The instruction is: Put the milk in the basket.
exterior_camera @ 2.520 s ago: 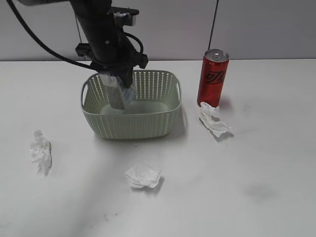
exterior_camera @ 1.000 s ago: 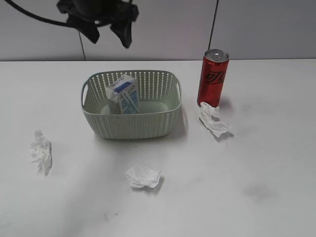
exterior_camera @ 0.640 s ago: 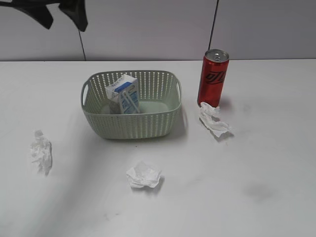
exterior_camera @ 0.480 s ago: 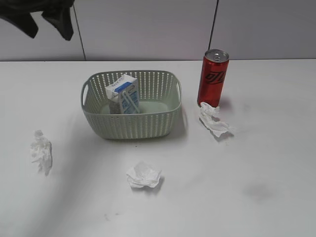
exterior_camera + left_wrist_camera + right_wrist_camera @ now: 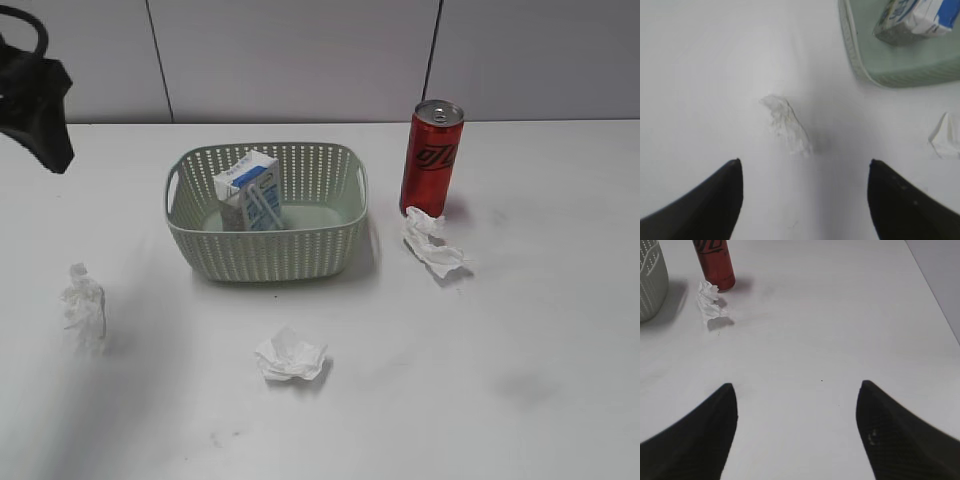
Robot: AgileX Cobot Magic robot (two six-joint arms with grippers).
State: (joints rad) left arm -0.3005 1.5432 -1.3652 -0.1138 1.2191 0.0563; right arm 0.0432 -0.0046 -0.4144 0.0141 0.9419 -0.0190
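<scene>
1 milk carton (image 5: pixel 247 190) is seen standing slightly tilted inside the pale green basket (image 5: pixel 270 255), both the left gripper (image 5: pixel 802 200) and right gripper (image 5: pixel 795 432) spread apart and empty, so only a tip-over from a knocked basket is judged likely.

Even, bright overhead light washes the white bench (image 5: pixel 520 330). The pale green slotted plastic basket (image 5: pixel 300 255) and the red soda can (image 5: pixel 431 158) throw soft short shadows toward the right edge. The left wrist view is blurred throughout; its black tool (image 5: pixel 805 200) fingers look soft-edged.
</scene>
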